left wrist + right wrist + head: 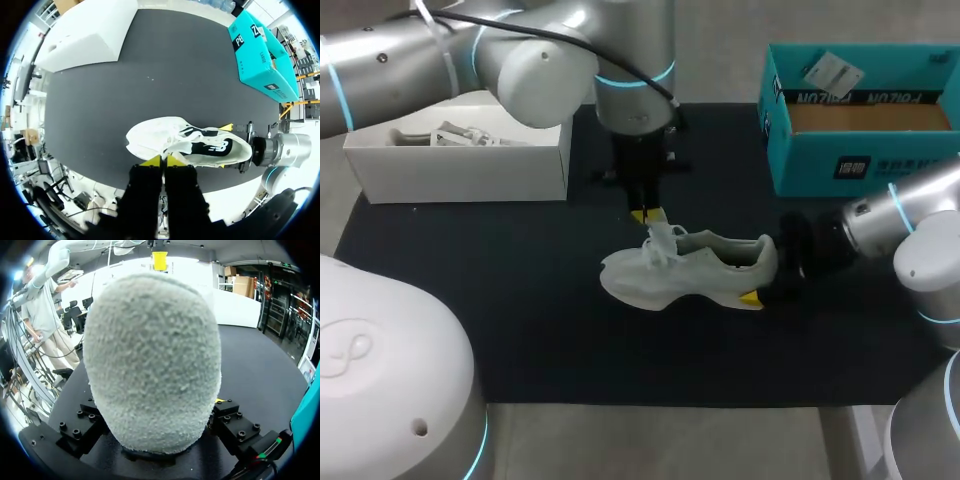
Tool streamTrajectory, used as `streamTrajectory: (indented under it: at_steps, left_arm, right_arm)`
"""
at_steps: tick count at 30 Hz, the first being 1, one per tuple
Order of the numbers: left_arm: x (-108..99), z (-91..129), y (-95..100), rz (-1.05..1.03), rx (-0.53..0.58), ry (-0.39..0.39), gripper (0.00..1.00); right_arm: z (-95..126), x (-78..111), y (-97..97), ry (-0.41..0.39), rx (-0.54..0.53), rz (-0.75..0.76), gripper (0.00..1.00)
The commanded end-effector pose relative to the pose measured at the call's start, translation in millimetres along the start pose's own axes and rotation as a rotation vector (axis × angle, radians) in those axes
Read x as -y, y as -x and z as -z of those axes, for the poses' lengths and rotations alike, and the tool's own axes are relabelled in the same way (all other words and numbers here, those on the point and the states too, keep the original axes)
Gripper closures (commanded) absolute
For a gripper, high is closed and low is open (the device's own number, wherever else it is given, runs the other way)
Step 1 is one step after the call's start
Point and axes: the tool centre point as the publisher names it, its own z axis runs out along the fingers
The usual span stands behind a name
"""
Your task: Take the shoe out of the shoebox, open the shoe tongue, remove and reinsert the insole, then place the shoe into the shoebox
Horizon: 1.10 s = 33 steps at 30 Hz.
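Across the tabletop in the head view spreads a black mat, with everything else set on it or at its edge. At about two o'clock from the mat's middle stands the teal shoebox, open, with a bare brown floor and a white card leaning inside its far wall. At ten o'clock stands a white box, also open, with pale items inside that I cannot make out.

Near the mat's middle lies the white shoe, out of both boxes and resting on its sole, toe toward nine o'clock and heel toward three o'clock.

From three o'clock the right gripper is clamped on the heel. One yellow tip shows on the side of the heel at six o'clock, and in the right wrist view the fuzzy heel sits between the two finger blocks.

From twelve o'clock the left gripper hangs over the laces. Its yellow tips are pressed together just at the shoe's lace edge. Whether a lace is caught between them, I cannot tell.
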Motion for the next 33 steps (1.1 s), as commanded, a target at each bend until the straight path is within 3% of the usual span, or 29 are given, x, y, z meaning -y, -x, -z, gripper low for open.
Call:
streamTrajectory:
  at_steps: [1,11,20,25,27,28,33]
  left_arm:
    - [-0.6,-1.3,28.2,0.044,-0.073,-0.005,1.00]
    - [0.9,-39.0,50.6,0.114,-0.017,0.041,1.00]
    - [-0.9,-72.3,53.7,0.134,0.015,0.091,1.00]
    - [-3.8,-73.2,50.8,0.113,0.014,0.092,1.00]
    - [-3.9,-66.0,46.4,0.088,-0.001,0.072,0.59]
    - [-4.5,-61.6,43.2,0.068,-0.007,0.065,0.00]
    - [-4.6,-37.2,25.0,-0.022,-0.058,0.039,0.00]
  right_arm:
    - [-7.3,5.1,1.8,-0.003,0.001,-0.001,1.00]
    - [-7.3,5.1,1.8,-0.003,0.001,-0.001,1.00]
    - [-7.3,5.1,1.8,-0.003,0.001,-0.001,1.00]
    - [-7.3,5.1,1.8,-0.003,0.001,-0.001,1.00]
    - [-7.3,5.1,1.8,-0.003,0.001,-0.001,1.00]
    - [-7.3,5.1,1.8,-0.003,0.001,-0.001,1.00]
    - [-7.3,5.1,1.8,-0.003,0.001,-0.001,1.00]
